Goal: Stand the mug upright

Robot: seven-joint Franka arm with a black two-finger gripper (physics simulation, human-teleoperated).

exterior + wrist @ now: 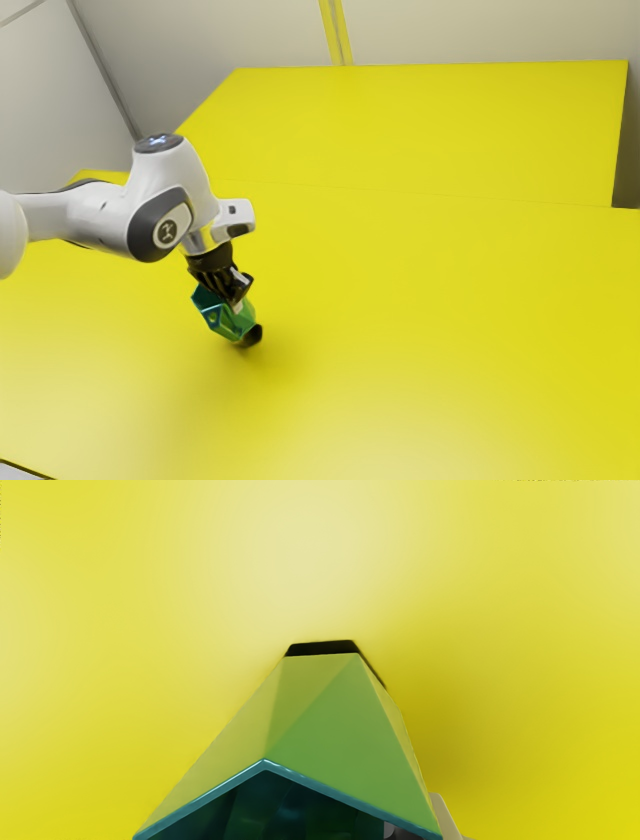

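One yellow table (450, 300) under your arm (95, 215), matte, with a paler glare patch near the exterior view's bottom. A faint seam crosses it; past that, more flat yellow surface (420, 125) runs back toward the wall. Room: pale grey walls (230, 35), dark strip (102, 70) down the corner at the exterior view's left, yellow stripes (337, 30) on the back wall.

Counts: one arm, white with dark joint parts; one gripper (238, 300), black; one mug (232, 319); two stripes, side by side.

Your mug is at the gripper, tipped over at a slant, black base (253, 336) down and toward the exterior view's right, teal rim (264, 764) up by the fingers. Faceted green sides, dark teal inside. Your pincer is narrow, closed on the mug's wall: one finger (445, 815) outside, the other just visible inside the mouth.

Hard to make out: whether the base touches the table or hangs just above it; soft shadow around there. Near part of the mouth is cut off by your wrist view's edge, and most of both fingers too. Arm's root is cropped at the exterior view's left.
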